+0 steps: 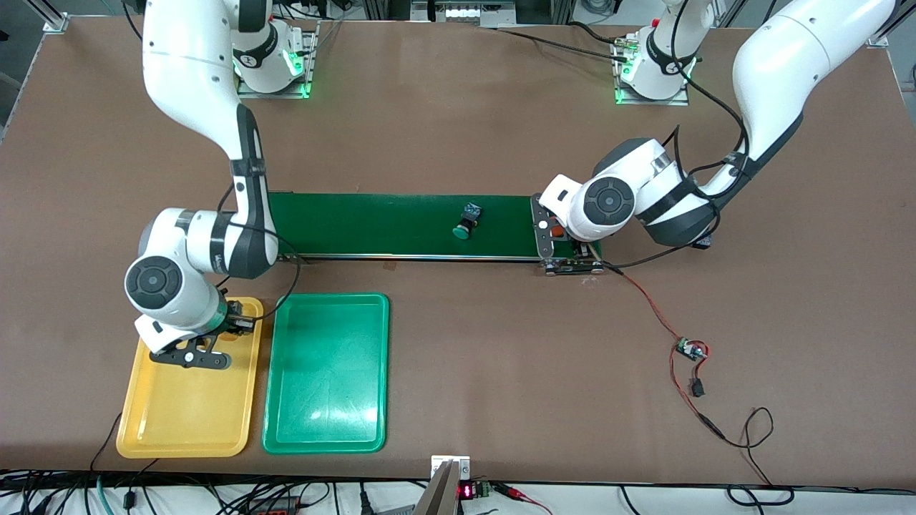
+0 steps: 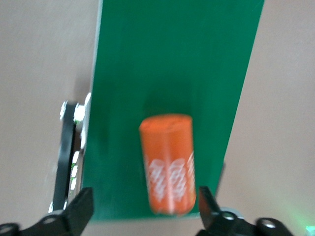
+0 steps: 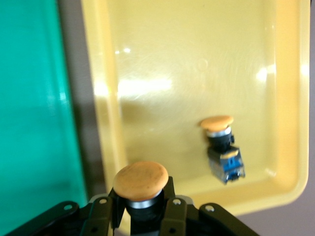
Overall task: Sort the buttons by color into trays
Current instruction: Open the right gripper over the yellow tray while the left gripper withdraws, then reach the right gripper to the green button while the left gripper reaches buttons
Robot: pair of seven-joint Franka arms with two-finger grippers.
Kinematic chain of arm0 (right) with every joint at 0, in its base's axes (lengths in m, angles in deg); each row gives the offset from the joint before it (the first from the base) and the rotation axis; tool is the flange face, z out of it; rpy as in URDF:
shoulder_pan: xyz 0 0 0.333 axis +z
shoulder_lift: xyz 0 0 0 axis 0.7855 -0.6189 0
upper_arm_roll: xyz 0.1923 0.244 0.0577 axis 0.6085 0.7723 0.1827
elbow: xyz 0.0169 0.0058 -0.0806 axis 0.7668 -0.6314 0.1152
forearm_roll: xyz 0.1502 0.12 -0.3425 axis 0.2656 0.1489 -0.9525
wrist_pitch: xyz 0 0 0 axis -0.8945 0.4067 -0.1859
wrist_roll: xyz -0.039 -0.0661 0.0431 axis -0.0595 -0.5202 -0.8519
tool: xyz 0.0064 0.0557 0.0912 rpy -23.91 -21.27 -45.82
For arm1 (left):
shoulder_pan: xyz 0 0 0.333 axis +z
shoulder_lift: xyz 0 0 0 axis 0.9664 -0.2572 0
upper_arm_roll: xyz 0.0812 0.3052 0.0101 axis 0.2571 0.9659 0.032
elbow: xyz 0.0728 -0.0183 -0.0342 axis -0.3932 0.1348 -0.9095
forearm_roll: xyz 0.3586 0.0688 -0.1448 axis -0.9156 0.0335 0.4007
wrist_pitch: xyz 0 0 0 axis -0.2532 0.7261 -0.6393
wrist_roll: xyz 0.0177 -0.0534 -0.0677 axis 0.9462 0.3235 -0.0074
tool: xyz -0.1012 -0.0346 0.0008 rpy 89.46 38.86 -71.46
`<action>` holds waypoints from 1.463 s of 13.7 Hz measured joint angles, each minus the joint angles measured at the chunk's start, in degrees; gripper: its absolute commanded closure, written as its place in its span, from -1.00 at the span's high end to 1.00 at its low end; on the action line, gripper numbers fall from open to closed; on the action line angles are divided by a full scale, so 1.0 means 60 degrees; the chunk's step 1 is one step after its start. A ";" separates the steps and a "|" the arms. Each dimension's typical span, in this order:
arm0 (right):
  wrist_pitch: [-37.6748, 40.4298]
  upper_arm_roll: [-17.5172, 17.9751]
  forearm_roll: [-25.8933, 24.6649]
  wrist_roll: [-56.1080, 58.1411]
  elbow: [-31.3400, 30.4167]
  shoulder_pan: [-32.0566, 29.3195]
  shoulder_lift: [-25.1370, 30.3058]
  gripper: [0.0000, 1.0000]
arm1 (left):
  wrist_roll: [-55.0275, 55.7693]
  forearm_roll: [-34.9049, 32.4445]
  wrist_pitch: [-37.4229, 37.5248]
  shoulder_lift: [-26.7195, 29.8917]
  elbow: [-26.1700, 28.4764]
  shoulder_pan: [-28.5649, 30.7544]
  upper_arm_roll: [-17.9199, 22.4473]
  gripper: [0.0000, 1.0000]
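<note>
Two tools we see: the right tool (image 3: 142,209) clamped on a yellow button (image 3: 141,182) over the yellow tray (image 3: 290,162), the left tool (image 2: 145,209) apart over an orange cylinder (image 2: 169,164).

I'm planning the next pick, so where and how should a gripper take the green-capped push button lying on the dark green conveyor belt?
The green-capped push button lies tipped on its side on the dark green conveyor belt. Coming straight down from above, fingers across the narrow neck between round cap and blocky black-and-blue body, looks best: the cap overhangs there.

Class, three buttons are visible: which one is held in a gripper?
The yellow-orange button in the right gripper, over the yellow tray; the others lie loose.
</note>
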 measured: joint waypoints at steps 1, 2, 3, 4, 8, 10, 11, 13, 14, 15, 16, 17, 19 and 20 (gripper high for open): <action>-0.0261 0.0060 0.0000 0.0082 0.0014 -0.0087 -0.0191 -0.83 | 0.0393 0.0004 0.0582 0.0074 -0.0283 0.0085 -0.0109 1.00; -0.0550 0.0216 0.0000 0.0187 0.0021 -0.0205 -0.0356 -0.83 | 0.0864 0.0008 0.1179 0.0125 -0.0619 0.0211 -0.0296 1.00; -0.0864 0.0418 0.0000 0.0275 0.0030 -0.0358 -0.0490 -0.82 | 0.1406 0.0011 0.1758 0.0180 -0.0971 0.0349 -0.0492 1.00; -0.1204 0.0646 0.0000 0.0390 0.0037 -0.0548 -0.0598 -0.79 | 0.1983 0.0013 0.2253 0.0246 -0.1306 0.0476 -0.0623 1.00; -0.1804 0.1074 0.0000 0.0731 0.0118 -0.1078 -0.0765 1.00 | 0.4143 0.0008 0.3268 0.0442 -0.2278 0.1056 -0.0820 1.00; -0.1716 0.1082 0.0004 0.0742 0.0239 -0.1090 -0.0727 1.00 | 0.4598 0.0001 0.3578 0.0447 -0.2623 0.1288 -0.0815 1.00; -0.1364 0.1095 0.0015 0.0742 0.0337 -0.1061 -0.0674 1.00 | 0.4674 0.0001 0.3808 0.0448 -0.2815 0.1420 -0.0815 1.00; 0.0172 0.1112 0.0111 0.0742 0.0589 -0.0936 -0.0204 1.00 | 0.4682 0.0002 0.4170 0.0453 -0.3271 0.1654 -0.0798 1.00; 0.0994 0.1117 0.0134 0.0706 0.0689 -0.0788 0.0240 1.00 | 0.4682 0.0002 0.4263 0.0476 -0.3500 0.1733 -0.0754 1.00; 0.1768 0.1117 0.0150 0.0418 0.0718 -0.0560 0.0759 1.00 | 0.4692 0.0004 0.4321 0.0548 -0.3667 0.1776 -0.0664 1.00; 0.2431 0.1124 0.0151 -0.0135 0.0714 -0.0308 0.1227 1.00 | 0.4706 0.0023 0.4351 0.0692 -0.3763 0.1774 -0.0412 1.00; 0.2891 0.1146 0.0151 -0.0676 0.0693 -0.0062 0.1591 1.00 | 0.4707 0.0220 0.4305 0.0921 -0.3803 0.1733 0.0043 1.00; 0.3221 0.1196 0.0152 -0.1432 0.0610 0.0444 0.1949 1.00 | 0.4718 0.1502 0.3789 0.1626 -0.3806 0.1201 0.1777 1.00; 0.3254 0.1202 0.0153 -0.1805 0.0552 0.0721 0.1972 1.00 | 0.4715 0.2288 0.3490 0.2026 -0.3775 0.0695 0.2930 1.00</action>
